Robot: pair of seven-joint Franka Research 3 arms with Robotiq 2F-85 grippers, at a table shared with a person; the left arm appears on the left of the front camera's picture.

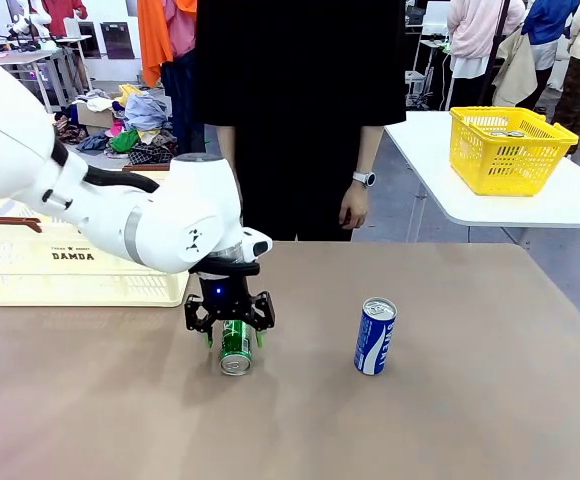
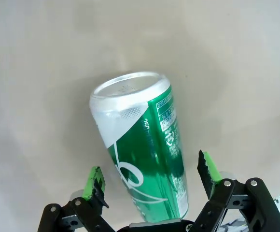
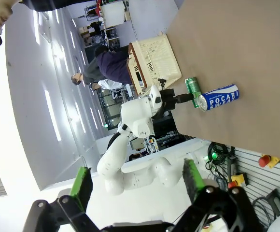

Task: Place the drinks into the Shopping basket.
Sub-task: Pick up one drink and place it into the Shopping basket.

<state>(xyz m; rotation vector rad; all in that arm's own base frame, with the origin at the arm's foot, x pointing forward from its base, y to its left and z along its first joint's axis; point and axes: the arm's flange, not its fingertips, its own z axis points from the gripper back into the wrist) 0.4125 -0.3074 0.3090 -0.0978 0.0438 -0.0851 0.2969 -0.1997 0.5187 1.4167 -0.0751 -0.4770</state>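
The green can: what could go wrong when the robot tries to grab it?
The left gripper is open around the green can, not gripping yet. The can is round and smooth, so it might slip out when the gripper closes. Carried too low, it could bump the wall of the shopping basket. A wide swing might knock over the blue can.

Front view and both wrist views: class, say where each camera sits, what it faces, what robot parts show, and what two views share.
Front view: fixed robot-side, facing across the table at the person; left arm, open left gripper around the green can.
Left wrist view: on that wrist, looking down at this can; its fingers show.
Right wrist view: off the table, rolled sideways, facing it; open right gripper shows.
Shared: front and right wrist show the blue can and Shopping basket.
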